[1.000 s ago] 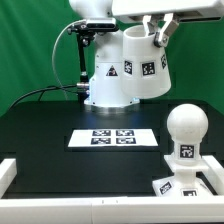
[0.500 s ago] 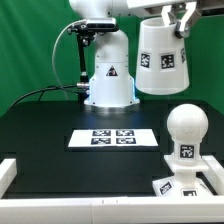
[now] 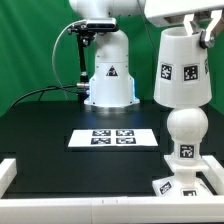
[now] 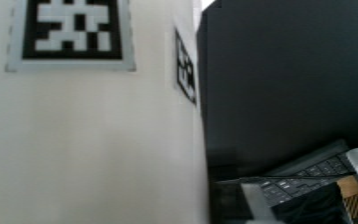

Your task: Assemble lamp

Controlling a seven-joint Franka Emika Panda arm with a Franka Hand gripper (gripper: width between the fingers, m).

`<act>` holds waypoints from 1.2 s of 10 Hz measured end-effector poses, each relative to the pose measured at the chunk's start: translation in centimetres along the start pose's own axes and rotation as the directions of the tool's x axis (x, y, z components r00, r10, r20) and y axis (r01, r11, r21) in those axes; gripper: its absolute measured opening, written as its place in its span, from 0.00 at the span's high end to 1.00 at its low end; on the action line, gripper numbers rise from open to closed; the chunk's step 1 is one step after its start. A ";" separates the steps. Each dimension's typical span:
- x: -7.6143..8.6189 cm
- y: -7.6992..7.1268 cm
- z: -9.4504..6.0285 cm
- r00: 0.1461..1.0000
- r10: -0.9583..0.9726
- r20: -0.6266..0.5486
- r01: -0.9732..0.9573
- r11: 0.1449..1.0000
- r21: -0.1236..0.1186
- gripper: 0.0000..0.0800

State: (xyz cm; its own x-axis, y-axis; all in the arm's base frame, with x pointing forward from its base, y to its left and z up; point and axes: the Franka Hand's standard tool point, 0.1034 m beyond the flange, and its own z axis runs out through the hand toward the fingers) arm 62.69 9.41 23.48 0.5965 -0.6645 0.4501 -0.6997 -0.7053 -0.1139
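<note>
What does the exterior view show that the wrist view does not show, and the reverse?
Only the exterior view shows the bulb standing on the base, the marker board, the robot's pedestal and the green backdrop, with the gripper holding the shade just above the bulb. Only the wrist view gives a close look at the shade's wall and tags. Both show the shade and the black table.

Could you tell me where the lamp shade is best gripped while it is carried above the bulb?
Grip the shade by its narrow top rim, coming from above, as the pincer appears to. The tapered wall widens downward, so the wide open mouth stays clear to drop over the bulb.
</note>
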 end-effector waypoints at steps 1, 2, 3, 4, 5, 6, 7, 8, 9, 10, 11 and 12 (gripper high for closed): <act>-0.1 -0.5 0.2 1.000 0.006 0.014 -0.006 1.000 0.004 0.94; -0.5 -0.7 0.4 0.999 0.011 0.031 -0.011 1.000 0.003 0.94; -1.1 -0.8 0.8 0.999 0.007 0.042 -0.008 1.000 0.004 0.94; -2.1 -0.9 1.3 0.999 -0.004 0.053 0.004 1.000 0.005 0.94; -2.8 -0.9 1.7 0.998 -0.012 0.061 0.011 1.000 0.011 0.94; -3.5 -0.9 2.1 0.997 -0.019 0.069 0.018 1.000 0.020 0.94; -5.1 -0.9 2.6 0.997 -0.002 0.076 0.000 1.000 0.026 0.94; -7.0 -0.7 2.9 0.995 -0.014 0.094 0.011 1.000 0.028 0.94; -6.8 -0.9 2.7 0.993 -0.023 0.119 0.020 0.999 0.031 0.94; -6.9 -1.0 2.6 0.991 -0.014 0.134 0.009 0.999 0.034 0.94; -7.2 -1.1 2.6 0.989 -0.016 0.147 0.011 0.999 0.036 0.94; -7.4 -1.2 2.5 0.987 -0.018 0.159 0.012 0.999 0.038 0.94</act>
State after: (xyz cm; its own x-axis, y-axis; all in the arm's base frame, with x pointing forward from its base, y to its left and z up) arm 60.12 14.59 18.06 0.6636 -0.6828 0.3056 -0.6771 -0.7219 -0.1427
